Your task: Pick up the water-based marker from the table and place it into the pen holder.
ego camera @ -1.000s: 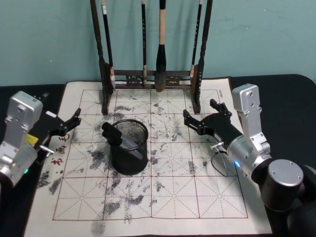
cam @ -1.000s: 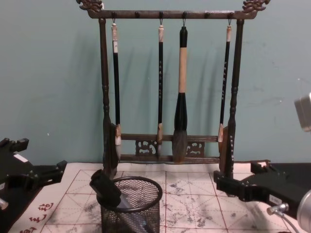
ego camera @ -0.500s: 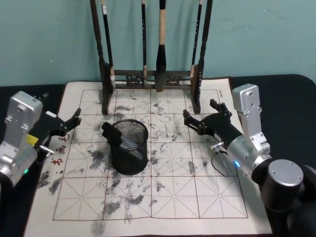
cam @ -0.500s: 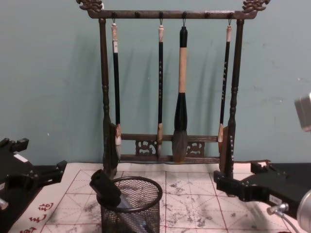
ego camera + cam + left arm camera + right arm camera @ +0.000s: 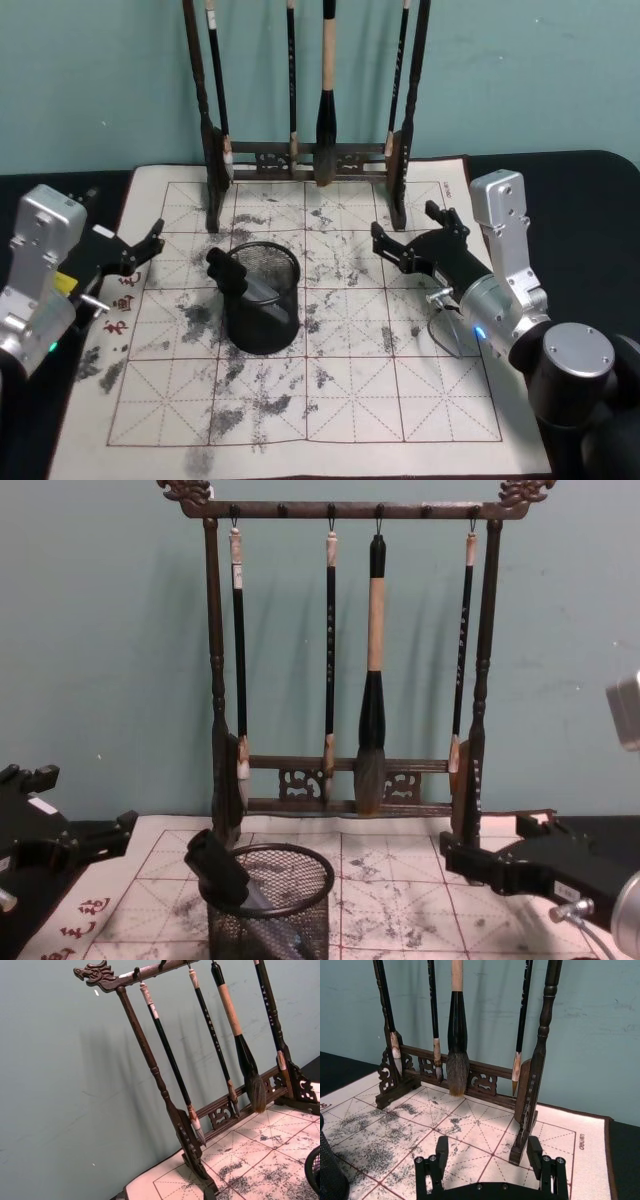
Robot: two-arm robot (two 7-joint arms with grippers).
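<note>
The water-based marker [image 5: 238, 279] already stands slanted inside the pen holder [image 5: 262, 298], its black cap leaning out over the rim on the side toward the mat's left edge, so the placing step looks done and I judge that nothing remains but for the arms to stay clear. The left gripper [image 5: 140, 247] hangs above the left edge of the calligraphy mat [image 5: 400, 400] and the right gripper [image 5: 412, 238] above its right part near the brush rack [image 5: 310, 155], both with jaws spread and empty. Against the earlier frames nothing has shifted: holder, marker and both arms sit as they did.
</note>
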